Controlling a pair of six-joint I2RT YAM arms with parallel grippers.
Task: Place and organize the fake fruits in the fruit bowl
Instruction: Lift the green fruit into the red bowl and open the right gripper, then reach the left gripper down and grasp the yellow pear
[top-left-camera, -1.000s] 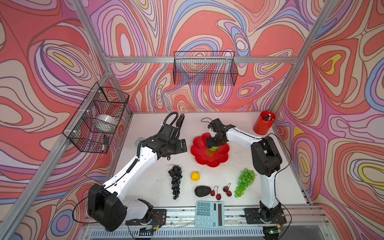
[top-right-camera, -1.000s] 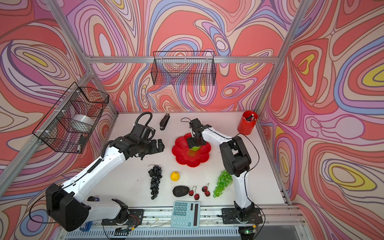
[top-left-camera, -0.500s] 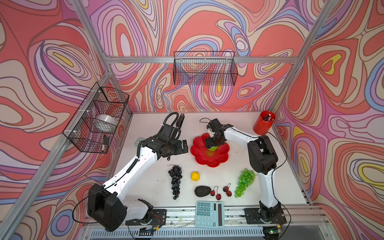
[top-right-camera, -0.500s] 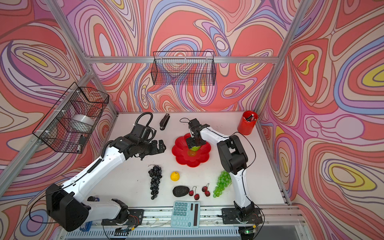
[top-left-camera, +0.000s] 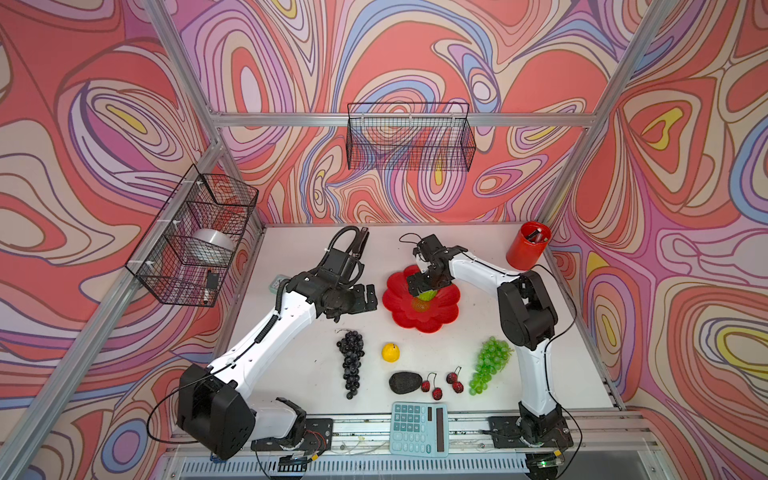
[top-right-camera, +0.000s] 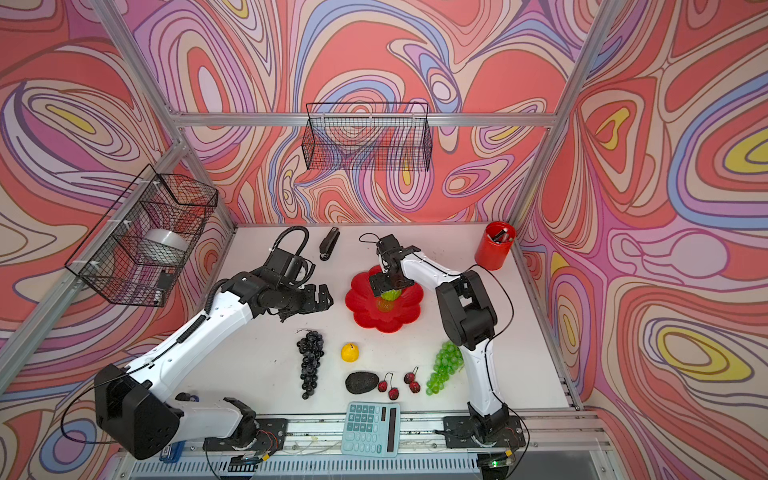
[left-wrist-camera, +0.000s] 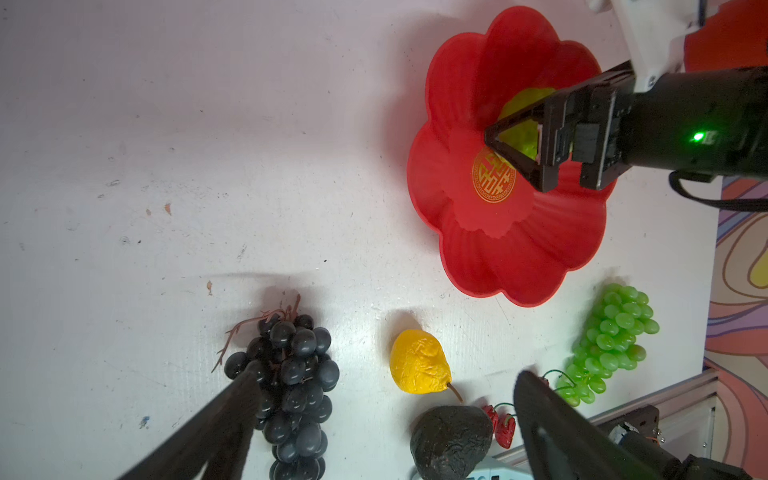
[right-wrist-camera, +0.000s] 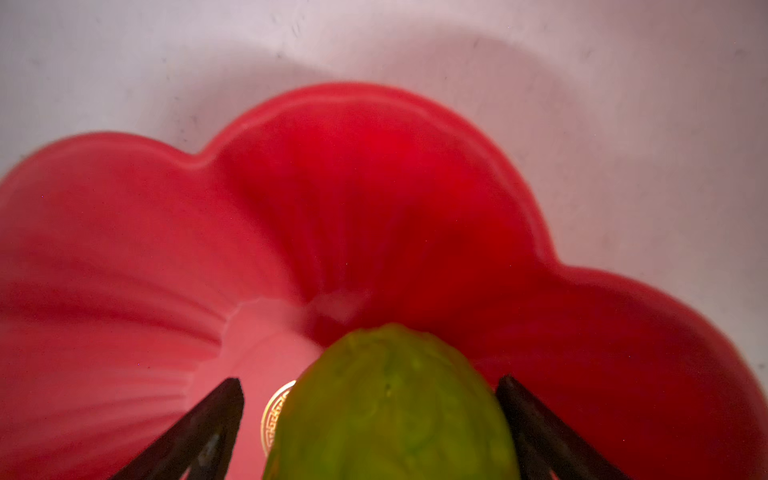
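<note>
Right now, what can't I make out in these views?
Ball: lower part cut off by the right wrist view's edge; right gripper covers most of it in both top views.
Cup contents: too small in both top views.
Avocado: cut by the left wrist view's edge.
Side basket items: too small, behind mesh, top views.

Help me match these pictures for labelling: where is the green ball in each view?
Top view: ball in the bowl, near the picture's centre.
Top view: same spot in the bowl, again near the centre.
Left wrist: in the bowl, beside the gold emblem.
Right wrist: close up, inside the open right hand.
Shared landmark: the red bowl, visible in all four views.
</note>
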